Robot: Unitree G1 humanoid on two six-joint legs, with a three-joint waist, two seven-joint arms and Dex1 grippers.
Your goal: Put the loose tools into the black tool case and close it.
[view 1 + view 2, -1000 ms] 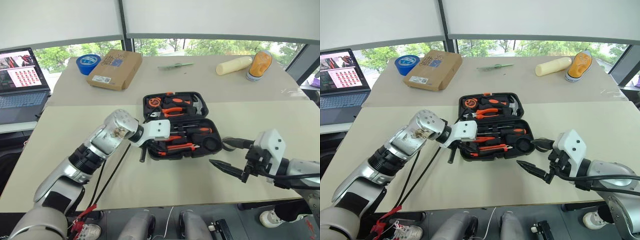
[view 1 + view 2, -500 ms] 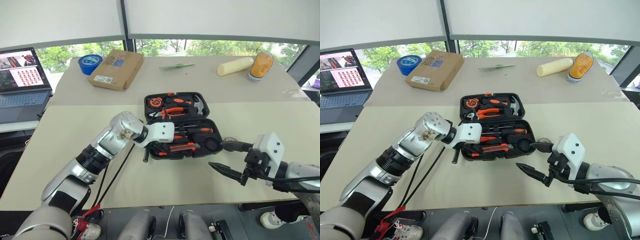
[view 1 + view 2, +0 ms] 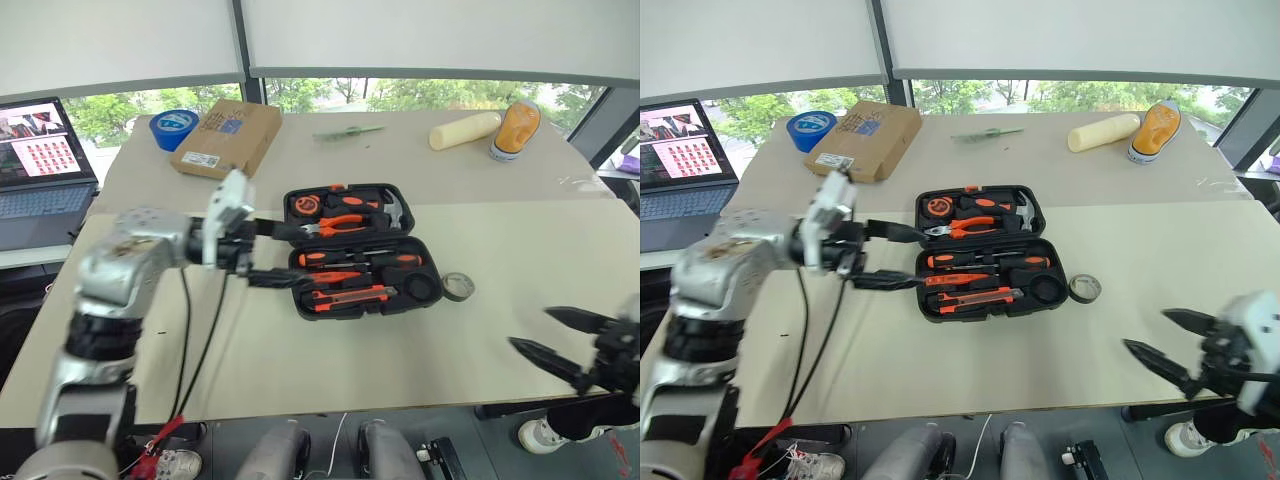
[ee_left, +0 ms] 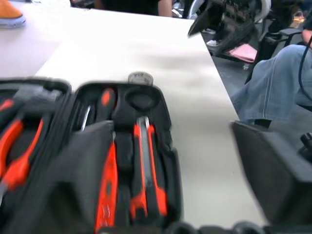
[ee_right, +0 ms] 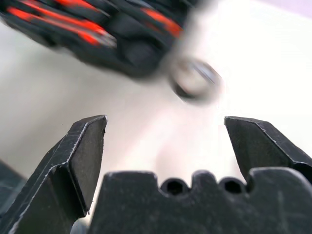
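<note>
The beige surface [image 3: 330, 360] is carrying the open black plastic tool case [image 3: 352, 250], the small dark grey tape ring [image 3: 457, 287] lying just beside its right end. The right tool [image 3: 560, 340] and left tool [image 3: 268, 255] are both standing apart, empty. The right should be straddling the ring's wall before pinching.

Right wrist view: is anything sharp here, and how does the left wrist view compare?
Right wrist view: the right gripper's fingers are crisp, while the black tool case and tape ring are smeared. Left wrist view: soft throughout; the left gripper's near fingers are blurred dark masses.
</note>
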